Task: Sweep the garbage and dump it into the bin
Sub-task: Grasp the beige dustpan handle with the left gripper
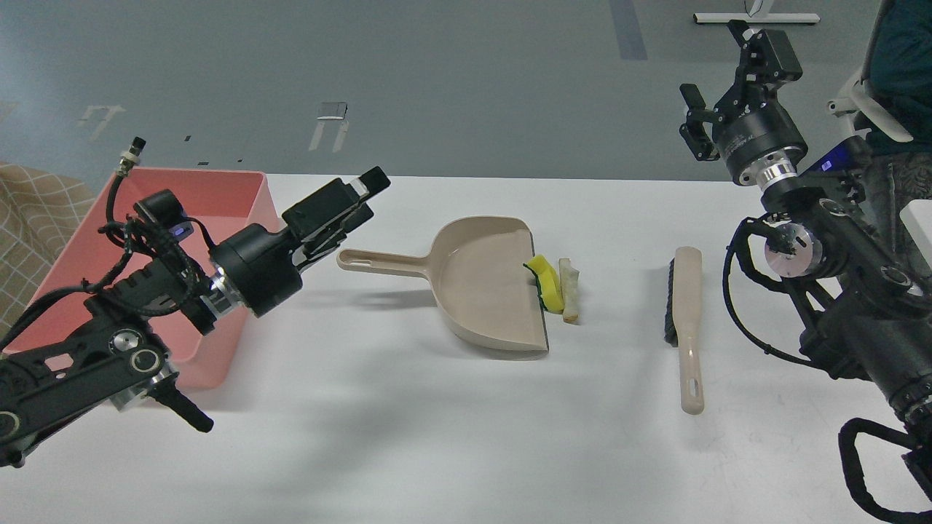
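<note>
White table [451,437] nearest; beige brush [687,327] lies flat on the R, untouched; dustpan [480,284] mid-table w/ yellow sponge [547,282] + bread slice [569,290] touching at its lip; my left tool [357,200] hovers nr pan handle, holding nothing, can't tell its gap; pink bin [240,218] far L; my right tool [735,80] raised far R, fingers spread, empty.

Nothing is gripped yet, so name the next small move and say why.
Probably lower the left gripper toward the dustpan's handle: the brush lies untouched on the table right of the sponge and bread slice, which rest at the dustpan lip, unswept. The left gripper already hovers near the dustpan's handle.
</note>
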